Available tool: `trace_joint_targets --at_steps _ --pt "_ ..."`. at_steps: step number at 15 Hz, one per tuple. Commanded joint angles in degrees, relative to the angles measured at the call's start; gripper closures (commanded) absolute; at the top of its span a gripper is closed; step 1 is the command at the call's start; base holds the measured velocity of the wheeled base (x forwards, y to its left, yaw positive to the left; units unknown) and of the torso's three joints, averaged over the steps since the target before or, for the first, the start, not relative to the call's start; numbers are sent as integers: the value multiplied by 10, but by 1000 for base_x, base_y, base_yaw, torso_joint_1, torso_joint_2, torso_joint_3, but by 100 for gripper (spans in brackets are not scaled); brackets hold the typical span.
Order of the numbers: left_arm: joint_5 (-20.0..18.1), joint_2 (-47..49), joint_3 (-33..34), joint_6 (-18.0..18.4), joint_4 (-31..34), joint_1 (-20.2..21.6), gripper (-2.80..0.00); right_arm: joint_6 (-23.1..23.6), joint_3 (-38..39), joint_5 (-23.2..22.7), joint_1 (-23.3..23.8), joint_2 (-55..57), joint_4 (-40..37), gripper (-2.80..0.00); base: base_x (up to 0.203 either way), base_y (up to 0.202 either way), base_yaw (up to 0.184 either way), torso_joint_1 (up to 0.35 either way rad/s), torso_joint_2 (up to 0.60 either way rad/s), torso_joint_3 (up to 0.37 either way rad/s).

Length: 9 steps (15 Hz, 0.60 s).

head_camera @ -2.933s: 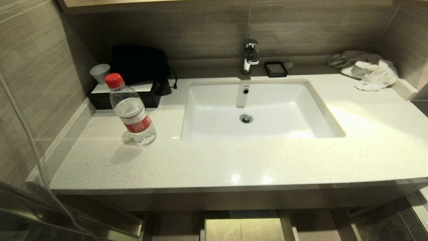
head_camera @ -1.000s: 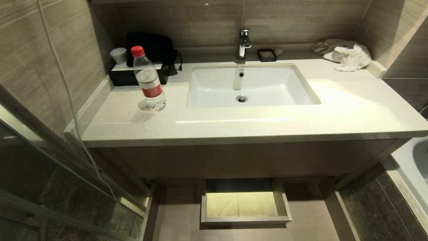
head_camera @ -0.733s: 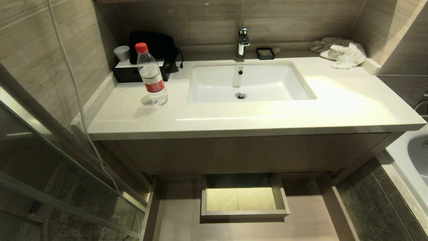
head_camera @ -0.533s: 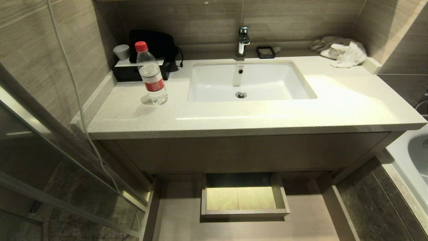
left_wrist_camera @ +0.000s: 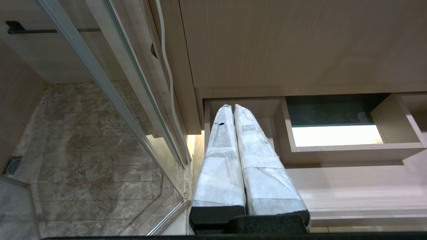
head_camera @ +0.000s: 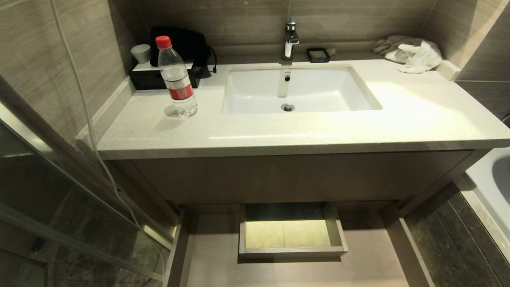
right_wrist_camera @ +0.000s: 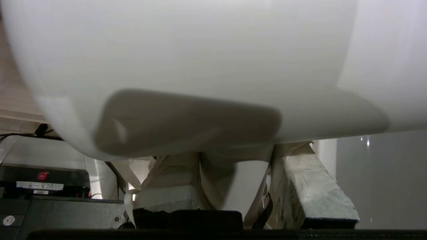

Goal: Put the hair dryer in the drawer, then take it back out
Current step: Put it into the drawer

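Observation:
The white hair dryer (right_wrist_camera: 200, 50) fills the upper part of the right wrist view, very close to the camera. My right gripper (right_wrist_camera: 233, 156) is shut on its handle, one wrapped finger on each side. The drawer (head_camera: 211, 259) stands pulled out under the vanity, a wide light-wood tray with a boxed cut-out (head_camera: 293, 252) in its middle. In the left wrist view the drawer (left_wrist_camera: 350, 155) lies below my left gripper (left_wrist_camera: 230, 107), which hangs shut and empty above its left part. Neither gripper shows in the head view.
On the countertop (head_camera: 279, 135) stand a red-capped water bottle (head_camera: 176, 77), a sink (head_camera: 299, 89) with a faucet (head_camera: 291, 40), crumpled cloths (head_camera: 412, 54), a black bag (head_camera: 183, 46). A glass door (head_camera: 59, 191) flanks the left, a bathtub (head_camera: 492, 183) the right.
The head camera has pulled back and tipped down: first only a little of the open drawer showed below the countertop, now much more of it. Over the last second the scene slid slightly upward. No object moved.

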State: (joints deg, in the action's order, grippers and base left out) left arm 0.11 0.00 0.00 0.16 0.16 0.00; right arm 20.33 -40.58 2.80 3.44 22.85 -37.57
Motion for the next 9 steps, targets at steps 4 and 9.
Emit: trace_joint_targets --at_steps 4,9 --pt "0 0 0 0 0 0 0 1 6 0 0 -6 -3 0 0 0 0 -193 473 276" --pt "0 0 0 0 -1 0 0 1 9 0 0 -11 -7 0 0 0 0 -211 542 332"
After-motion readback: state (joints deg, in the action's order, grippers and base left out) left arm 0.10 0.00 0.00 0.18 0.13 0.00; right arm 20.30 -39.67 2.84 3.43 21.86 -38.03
